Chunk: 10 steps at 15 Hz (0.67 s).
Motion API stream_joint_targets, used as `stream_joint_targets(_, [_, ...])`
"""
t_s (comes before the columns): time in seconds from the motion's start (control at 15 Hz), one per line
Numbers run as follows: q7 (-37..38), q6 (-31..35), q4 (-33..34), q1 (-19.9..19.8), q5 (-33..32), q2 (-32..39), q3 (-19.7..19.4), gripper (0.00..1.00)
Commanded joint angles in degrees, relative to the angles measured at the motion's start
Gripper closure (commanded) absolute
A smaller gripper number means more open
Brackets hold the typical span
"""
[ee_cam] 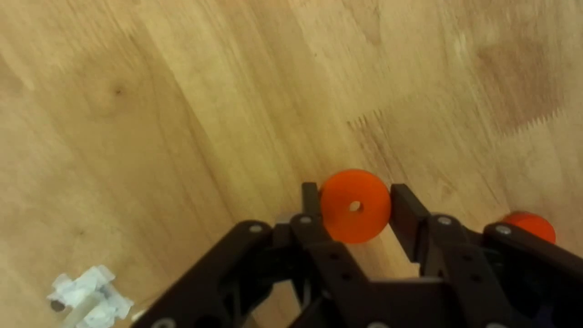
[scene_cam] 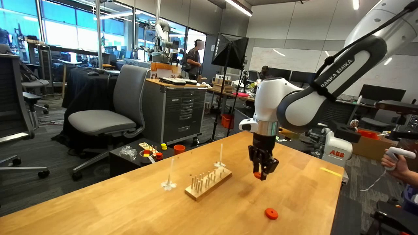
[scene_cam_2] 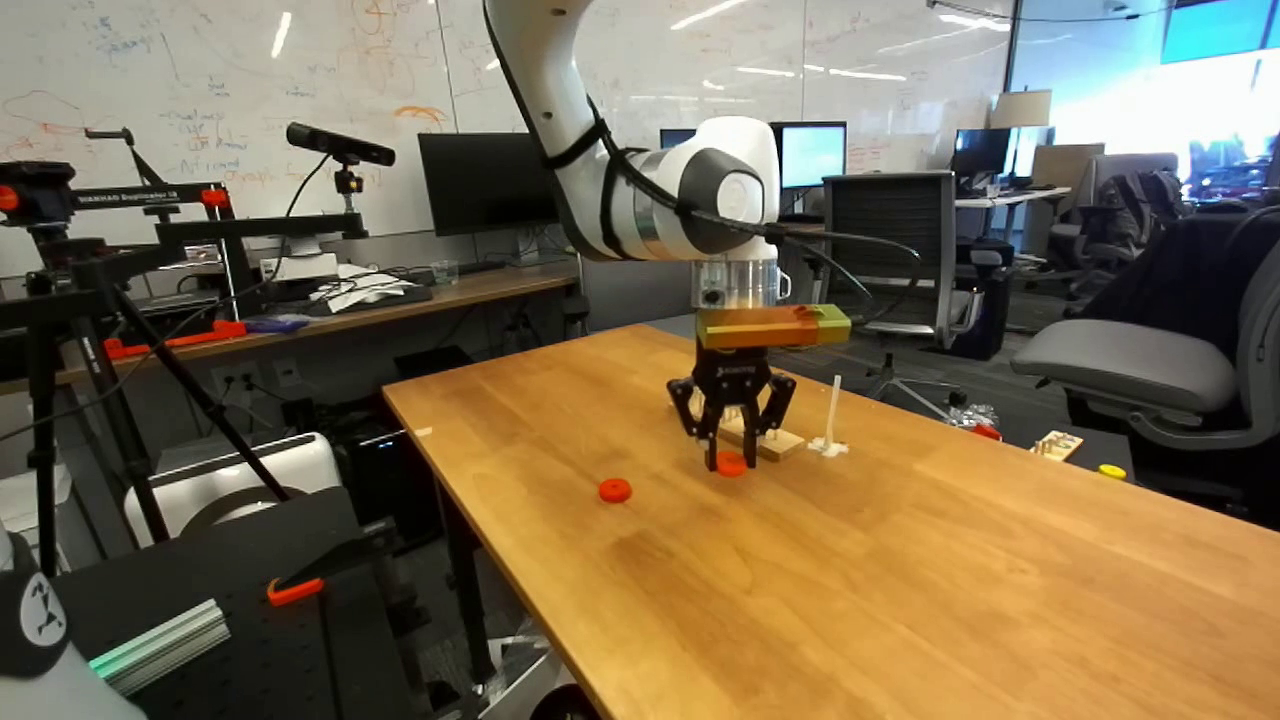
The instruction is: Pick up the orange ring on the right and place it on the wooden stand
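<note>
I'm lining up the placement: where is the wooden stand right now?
In an exterior view, the wooden stand sits on the table to the image left of the gripper, its far end close to a thin upright rod.

White arm (scene_cam: 271,101), black cable (scene_cam: 362,37), silver collar (scene_cam: 267,128), black screw-studded jaws

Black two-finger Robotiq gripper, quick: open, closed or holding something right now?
Black two-finger Robotiq gripper: closed on the flat, round red-orange plastic-looking ring with a small centre hole, holding it.
</note>
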Motion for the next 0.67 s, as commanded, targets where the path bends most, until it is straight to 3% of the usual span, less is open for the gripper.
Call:
stream_joint_targets(0.0, [0.3, -1.4, -0.8, 1.3, 2.3, -4.4, 0.6, 0.82])
stream_joint_targets(0.6, [13.0, -10.1, 10.7, 8.9, 0.5, -0.9, -1.0, 0.82])
